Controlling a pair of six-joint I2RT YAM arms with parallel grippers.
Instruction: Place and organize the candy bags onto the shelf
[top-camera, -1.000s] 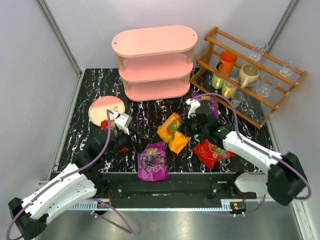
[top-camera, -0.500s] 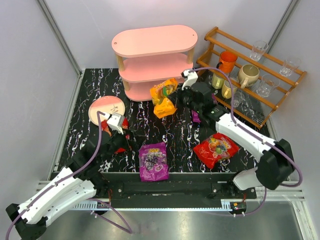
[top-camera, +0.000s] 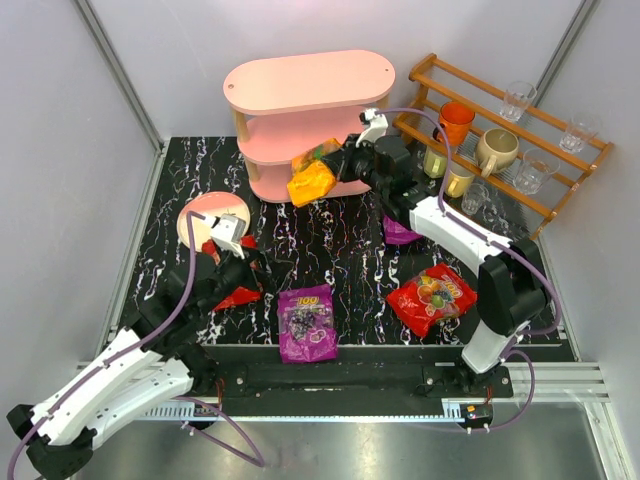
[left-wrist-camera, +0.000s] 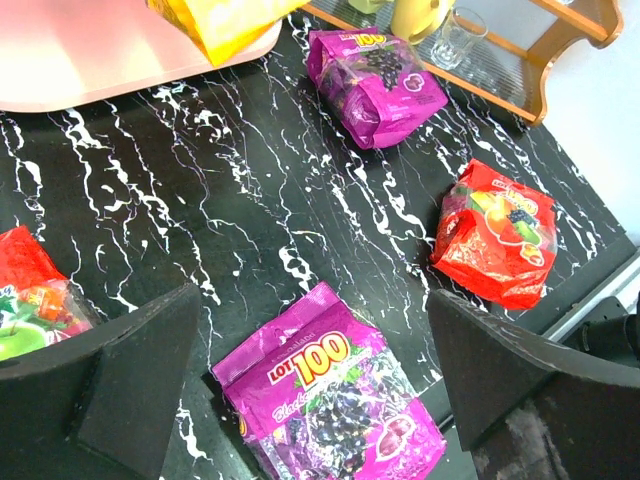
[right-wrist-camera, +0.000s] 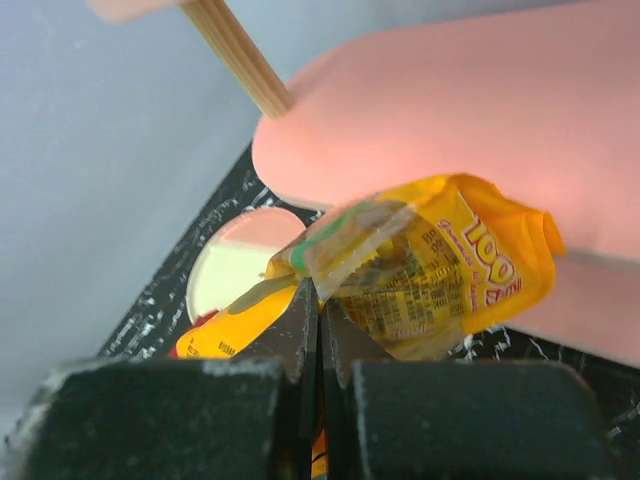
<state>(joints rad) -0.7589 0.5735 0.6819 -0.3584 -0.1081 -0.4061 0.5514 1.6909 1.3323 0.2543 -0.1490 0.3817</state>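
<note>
Top external view: the right hand (top-camera: 338, 168) reaches far out toward the shelf (top-camera: 310, 82), its fingers pressed fully together on a pinch of the orange bag (top-camera: 311, 181). The right wrist view suggests why the grip sits there. The jaws meet around the middle of the bag (right-wrist-camera: 430, 270), with parts of it sticking out to both sides, so it hangs ahead of the hand. That way the bag can go in between the tiers first while the hand keeps clear of the posts. The bag is just ahead of the fingertips, tilted, at the front of the shelf's lower tiers. In the left wrist view it hangs over the lowest tier (left-wrist-camera: 100, 60); whether it touches I cannot tell.

The left hand (left-wrist-camera: 312, 300) is wide open and holds nothing. A purple bag (left-wrist-camera: 330, 400) lies flat on the desk (left-wrist-camera: 200, 200) right under its gap, and a red bag (left-wrist-camera: 30, 300) lies just outside one finger, so these are likely the next picks. Further ahead lie a second purple bag (left-wrist-camera: 375, 80) and another red bag (left-wrist-camera: 497, 245), well apart from each other. With four bags on the desk, the task looks barely begun. Letting go should wait until the orange bag rests on a tier, or it may slide off the rim.
</note>
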